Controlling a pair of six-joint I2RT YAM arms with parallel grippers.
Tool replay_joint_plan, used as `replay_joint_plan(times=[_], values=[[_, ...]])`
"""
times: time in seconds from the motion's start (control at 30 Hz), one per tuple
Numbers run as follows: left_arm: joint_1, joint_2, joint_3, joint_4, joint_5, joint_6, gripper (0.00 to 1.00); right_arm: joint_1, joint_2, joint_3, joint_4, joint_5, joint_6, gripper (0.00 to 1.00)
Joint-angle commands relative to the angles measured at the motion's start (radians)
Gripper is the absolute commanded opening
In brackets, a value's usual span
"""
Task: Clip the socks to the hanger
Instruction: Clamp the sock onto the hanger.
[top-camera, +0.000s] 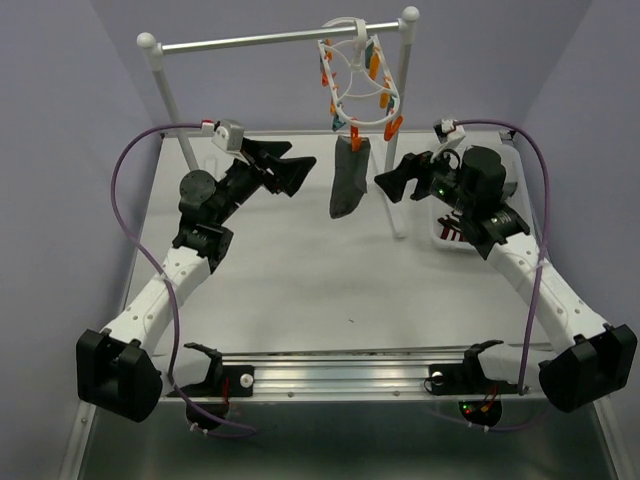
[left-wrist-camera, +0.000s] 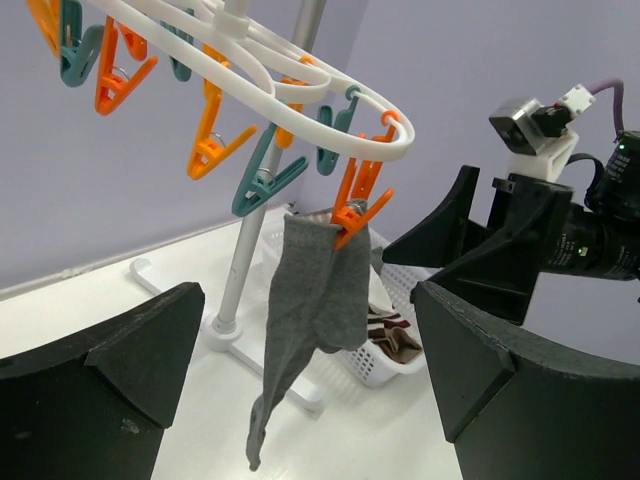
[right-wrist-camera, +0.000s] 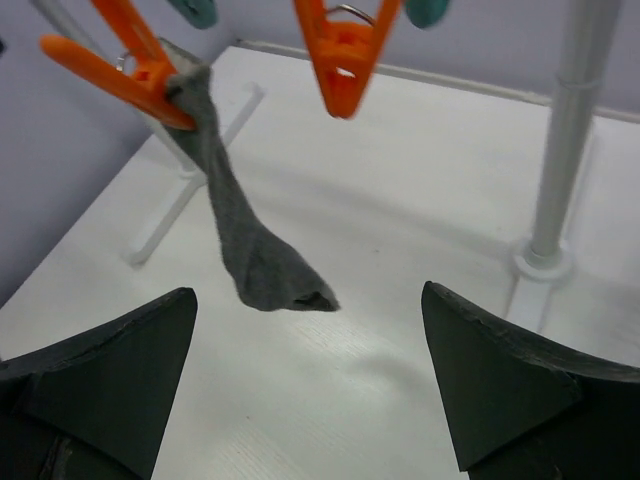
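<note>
Socks are lying in a little heap inside the white basket, which is sitting on the table near the foot of the rail stand. I can see brown stripes on one of them, but I cannot tell how many are in there.

One grey sock is hanging apart from the rest. An orange clip is pinching its top edge, and the rest of the sock is dangling straight down with its toe end pointing at the table. It is not touching the table.

The clip is hanging from the hanger, a white ring frame with many orange and teal clips. The hanger is hooking over the bar of the rail stand, near the right post.

The left gripper is hovering just to the left of the grey sock. Its jaws are standing wide apart and are holding nothing.

The right gripper is hovering just to the right of the sock, facing it. Its jaws are standing wide apart too, and nothing is sitting between them. Neither gripper is touching the sock.
</note>
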Motion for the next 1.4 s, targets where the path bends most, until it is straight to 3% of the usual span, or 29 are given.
replay_joint_plan(times=[0.0, 0.13, 0.27, 0.4, 0.47, 0.77, 1.1, 1.37], values=[[-0.003, -0.068, -0.032, 0.038, 0.001, 0.008, 0.99, 0.005, -0.069, -0.029, -0.070, 0.282, 0.016, 1.00], [-0.004, -0.101, -0.044, 0.016, 0.006, -0.002, 0.99, 0.005, -0.085, -0.004, -0.112, 0.477, 0.025, 1.00], [-0.015, -0.112, -0.027, -0.007, 0.038, 0.002, 0.99, 0.005, -0.071, 0.036, -0.126, 0.543, 0.017, 1.00], [-0.026, -0.103, -0.015, -0.022, 0.101, -0.007, 0.99, 0.005, -0.007, 0.121, -0.137, 0.753, 0.014, 1.00], [-0.030, -0.100, -0.016, -0.022, 0.103, -0.004, 0.99, 0.005, 0.023, 0.155, -0.137, 0.784, 0.000, 1.00], [-0.069, -0.051, 0.022, -0.031, 0.175, 0.022, 0.99, -0.005, 0.205, 0.326, -0.107, 0.733, -0.041, 1.00], [-0.231, 0.047, 0.112, -0.059, 0.193, 0.108, 0.99, -0.075, 0.279, 0.353, -0.061, 0.670, -0.057, 1.00], [-0.363, 0.239, 0.309, -0.070, 0.018, 0.093, 0.99, -0.213, 0.198, 0.283, -0.063, 0.601, -0.038, 1.00]])
